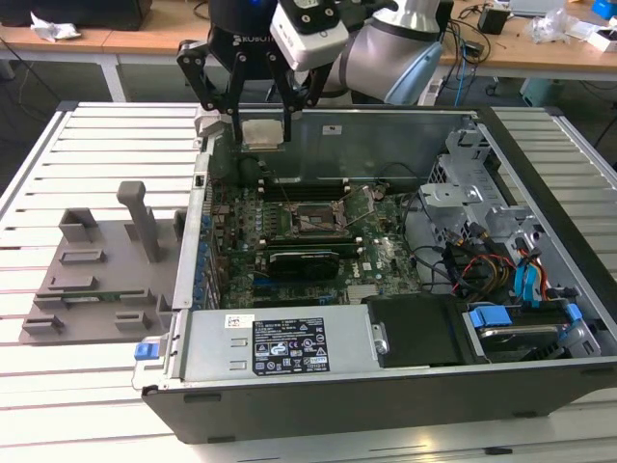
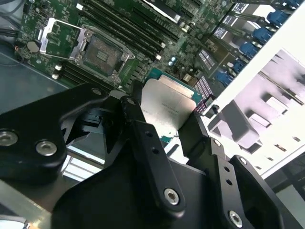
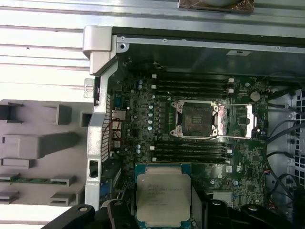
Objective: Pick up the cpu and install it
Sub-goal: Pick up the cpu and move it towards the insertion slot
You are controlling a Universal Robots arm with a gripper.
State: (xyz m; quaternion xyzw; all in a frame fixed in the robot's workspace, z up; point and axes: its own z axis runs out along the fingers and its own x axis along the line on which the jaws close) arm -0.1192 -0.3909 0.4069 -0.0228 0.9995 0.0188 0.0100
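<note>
Pinching the cpu [image 1: 262,133] by two opposite edges, is that what the gripper [image 1: 261,126] is doing?

Yes. Its black fingers [image 2: 143,133] are pressed in on the chip's rim from either side, with the metal top facing the wrist cameras and nothing touching that face. The chip hangs in the air over the open computer case [image 1: 405,135], near the case's far wall in the exterior view and well apart from the socket [image 3: 198,117].

And the socket?

Open and bare on the motherboard [image 3: 143,119], with its metal frame swung aside and memory slots flanking it.

How would you expect the chip to handle?

Light and stiff, I'd judge, so it needs little squeeze. But the lid looks smooth and the edges thin, so it could slip or tilt if the pinch sat off-centre. I'd treat the underside as fragile, and the socket's contacts more so. The edges, mid-side, are the right place to take hold, keeping the chip flat, as it appears here.
</note>
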